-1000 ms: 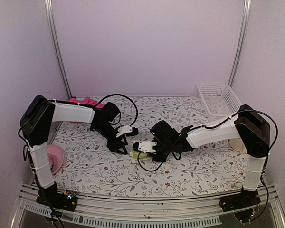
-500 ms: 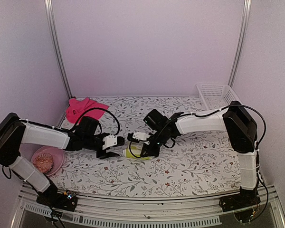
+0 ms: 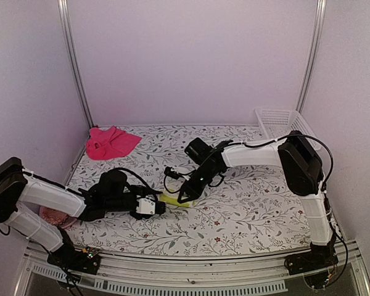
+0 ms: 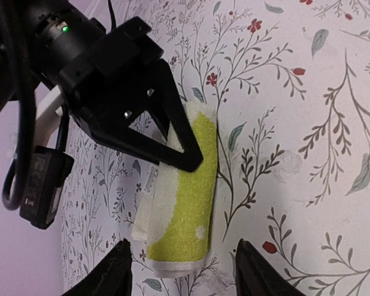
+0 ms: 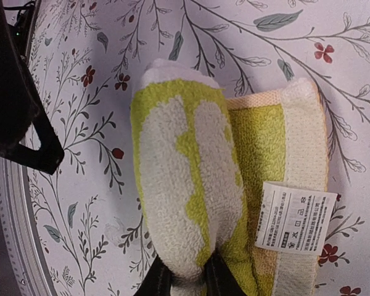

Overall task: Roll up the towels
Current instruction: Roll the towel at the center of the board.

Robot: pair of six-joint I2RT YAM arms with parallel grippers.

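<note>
From above, the yellow-green towel (image 3: 172, 199) lies as a short roll on the table (image 3: 246, 209), near the front middle. The left fingers (image 3: 153, 207) are at its near-left end and the right fingers (image 3: 184, 196) at its other side. The pink towel (image 3: 111, 142) sits crumpled at the far left corner, well apart from both arms and not yet rolled.

In the left wrist view, the left fingers (image 4: 120, 271) stand released, one on each side of the yellow-green towel (image 4: 185, 203), with a gap wider than the roll. The right fingers (image 4: 172, 135) reach down onto the roll's farther part.

In the right wrist view, the right fingers (image 5: 163, 282) are clenched on the end of the yellow-green towel (image 5: 185, 179). A flat strip carrying the label (image 5: 294, 217) lies unwound just beside the roll.

The first towel looks mostly wound, with only that strip left. The next move probably calls for turning the roll over the strip while it is held tight, with the left fingers steadying the free end. The pink towel would follow.
</note>
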